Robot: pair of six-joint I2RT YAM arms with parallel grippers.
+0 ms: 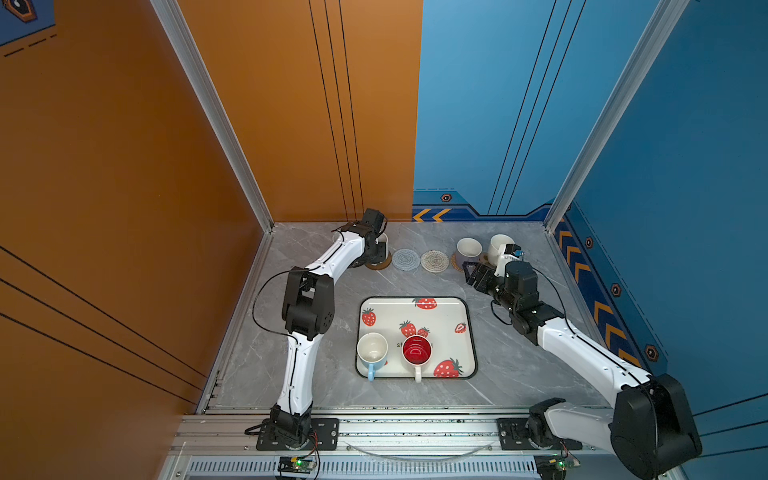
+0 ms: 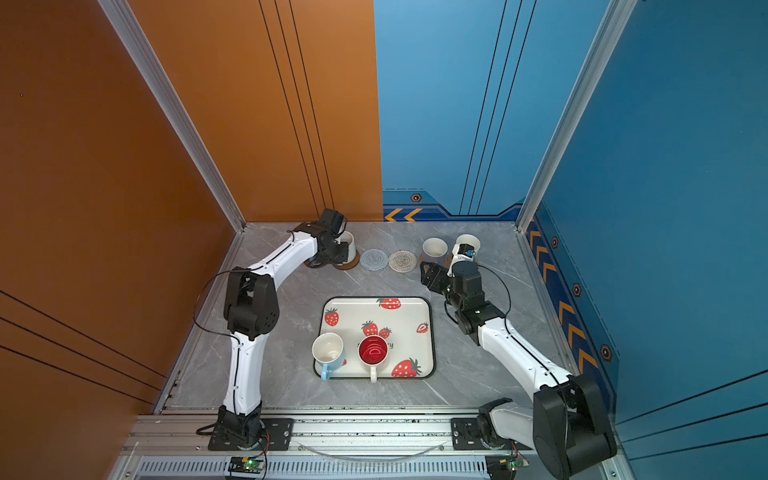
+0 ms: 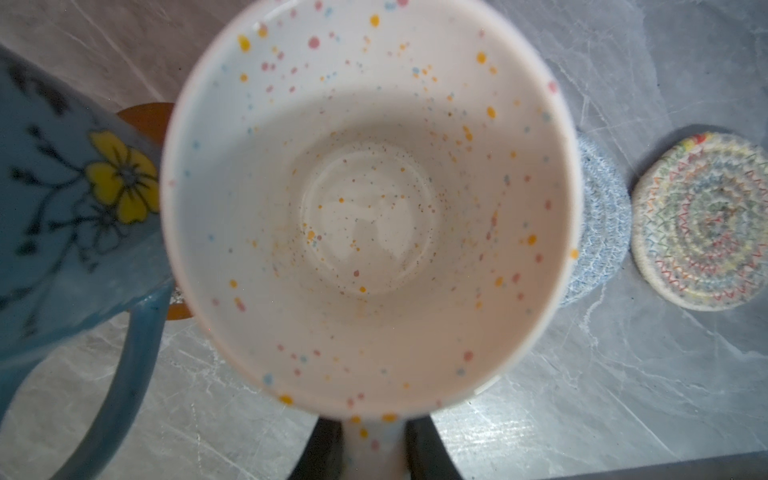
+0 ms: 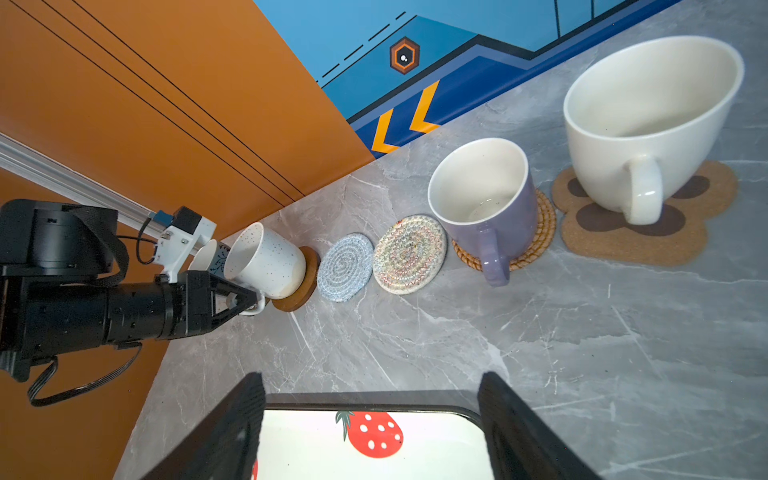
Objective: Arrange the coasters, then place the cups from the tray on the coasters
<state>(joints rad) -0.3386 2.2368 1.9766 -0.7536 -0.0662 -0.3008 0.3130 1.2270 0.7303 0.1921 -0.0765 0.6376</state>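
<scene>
Grey marble tabletop (image 1: pixel 519 374): beyond the strawberry-printed white tray's (image 1: pixel 440 307) far-left corner, your left gripper (image 4: pixel 248 300) pinches the handle of the speckled white ceramic mug (image 4: pixel 266 259), seated on a brown wooden disc coaster (image 4: pixel 305 286). By the far-right corner, your right gripper (image 4: pixel 370 386) gapes empty. Retreat half-released and you may drag it into the flowered light-blue mug (image 3: pixel 62 208) alongside.

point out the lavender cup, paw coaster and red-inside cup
lavender cup (image 4: pixel 519 224), right wrist view, on its outer wall
paw coaster (image 4: pixel 665 249), right wrist view, on bare cork edge
red-inside cup (image 1: pixel 417 350), in a top view, on its red floor
</scene>
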